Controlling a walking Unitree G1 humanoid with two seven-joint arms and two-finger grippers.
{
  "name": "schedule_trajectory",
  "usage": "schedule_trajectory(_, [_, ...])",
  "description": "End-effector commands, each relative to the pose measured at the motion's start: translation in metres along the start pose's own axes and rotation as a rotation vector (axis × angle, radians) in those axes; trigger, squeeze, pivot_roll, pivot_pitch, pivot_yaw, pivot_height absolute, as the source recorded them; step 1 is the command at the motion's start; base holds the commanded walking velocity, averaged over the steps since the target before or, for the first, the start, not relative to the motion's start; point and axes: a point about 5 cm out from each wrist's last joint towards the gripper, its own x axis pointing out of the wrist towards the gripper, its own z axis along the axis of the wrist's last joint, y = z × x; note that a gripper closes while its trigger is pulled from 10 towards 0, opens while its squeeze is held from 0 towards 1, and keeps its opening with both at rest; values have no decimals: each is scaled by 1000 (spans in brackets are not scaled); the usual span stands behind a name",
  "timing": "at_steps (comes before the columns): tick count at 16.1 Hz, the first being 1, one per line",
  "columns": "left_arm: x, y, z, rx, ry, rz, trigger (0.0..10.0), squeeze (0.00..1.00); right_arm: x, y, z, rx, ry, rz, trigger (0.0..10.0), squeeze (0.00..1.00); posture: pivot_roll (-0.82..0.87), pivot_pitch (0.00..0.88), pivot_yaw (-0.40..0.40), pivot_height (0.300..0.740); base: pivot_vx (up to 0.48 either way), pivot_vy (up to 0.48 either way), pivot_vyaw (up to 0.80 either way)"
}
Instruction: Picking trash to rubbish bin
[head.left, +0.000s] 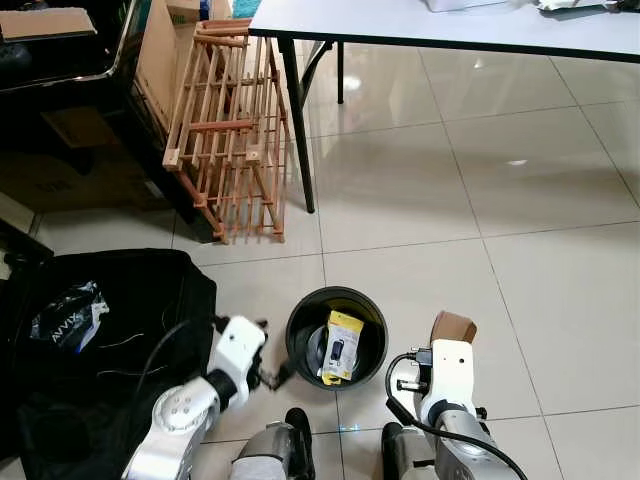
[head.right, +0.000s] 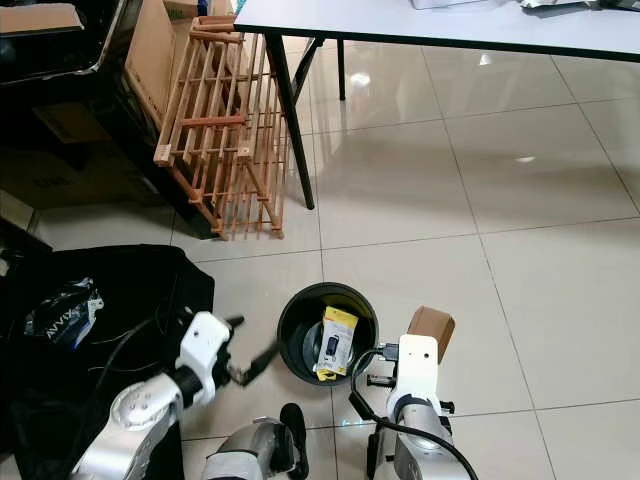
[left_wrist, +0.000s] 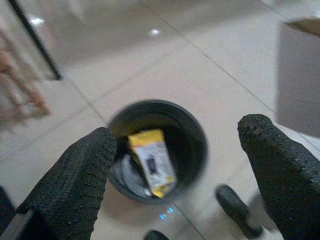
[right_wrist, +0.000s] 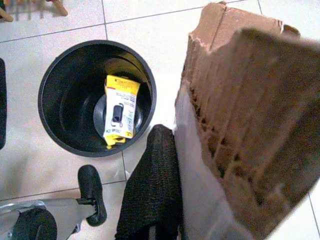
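Note:
A round black rubbish bin stands on the tiled floor just ahead of me, with a yellow and white package inside it. My left gripper is open beside the bin's left rim, its fingers wide apart with nothing between them. Held to the right of the bin, my right gripper is shut on a torn piece of brown cardboard. The cardboard sticks up above the right wrist.
A black bag with a plastic wrapper on it lies to my left. A wooden rack leans by cardboard boxes at the back left. A white table on black legs stands ahead. My feet are below the bin.

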Motion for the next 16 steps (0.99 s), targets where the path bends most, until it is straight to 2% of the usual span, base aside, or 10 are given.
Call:
schedule_trajectory(1, [-8, -2, -9, -29, 40, -41, 10000, 0, -2, 6, -8, 8, 41, 13, 10000, 0, -11, 286, 108, 740, 0, 0, 0])
schedule_trajectory(4, [-19, 0, -19, -40, 98, -103, 10000, 0, 2, 4, -6, -23, 39, 36, 10000, 0, -5, 286, 102, 740, 0, 0, 0])
schedule_trajectory(6, [-20, 6, -22, 7, 119, -78, 10000, 0, 8, 2, 3, -43, 7, 44, 10000, 0, -2, 288, 102, 740, 0, 0, 0])
schedule_trajectory(9, [-19, 7, -22, 8, 126, -70, 10000, 0, 16, -1, 18, -40, -33, 46, 10000, 0, -6, 292, 104, 740, 0, 0, 0])
schedule_trajectory(11, [-19, 6, -22, 7, 124, -77, 10000, 0, 23, 6, 25, -35, -44, 92, 10000, 0, -2, 292, 104, 740, 0, 0, 0])
schedule_trajectory(12, [-18, 5, -21, 7, 119, -79, 10000, 0, 27, 14, 22, -39, -26, 147, 10000, 0, 1, 294, 104, 740, 0, 0, 0])
schedule_trajectory(16, [-22, 1, -19, 7, 111, -77, 10000, 0, 33, 33, 15, -65, 0, 228, 10000, 0, 27, 329, 101, 740, 0, 0, 0])
